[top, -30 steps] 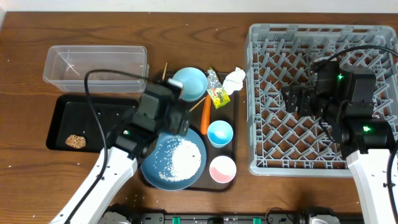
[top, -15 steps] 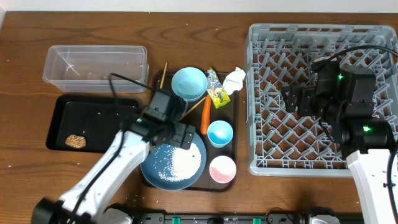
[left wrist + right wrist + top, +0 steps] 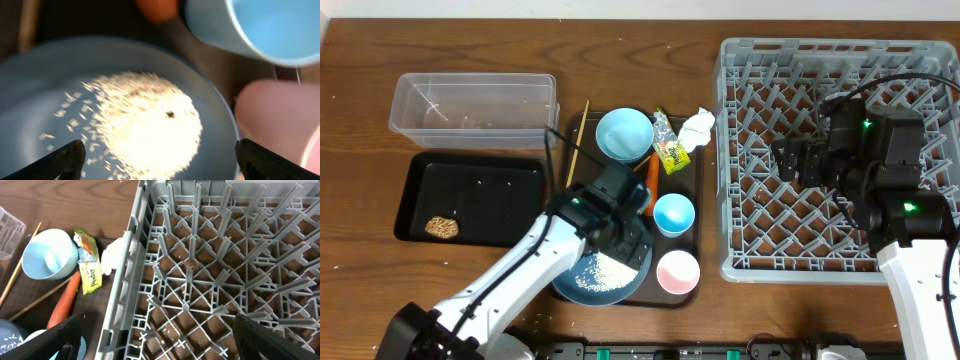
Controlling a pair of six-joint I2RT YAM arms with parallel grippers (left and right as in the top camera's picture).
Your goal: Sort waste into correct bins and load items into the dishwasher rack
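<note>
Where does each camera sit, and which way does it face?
Overhead: above the table, facing down; shows both arms, left gripper over the plate, right gripper over the rack.
Left wrist: on the left arm, facing down at rice; own fingertips show.
Right wrist: on the right arm, facing into the rack; own fingertips show.
Shared: all three show the carrot.

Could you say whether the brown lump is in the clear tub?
No, the brown lump lies in the black tray, not the clear tub.
</note>
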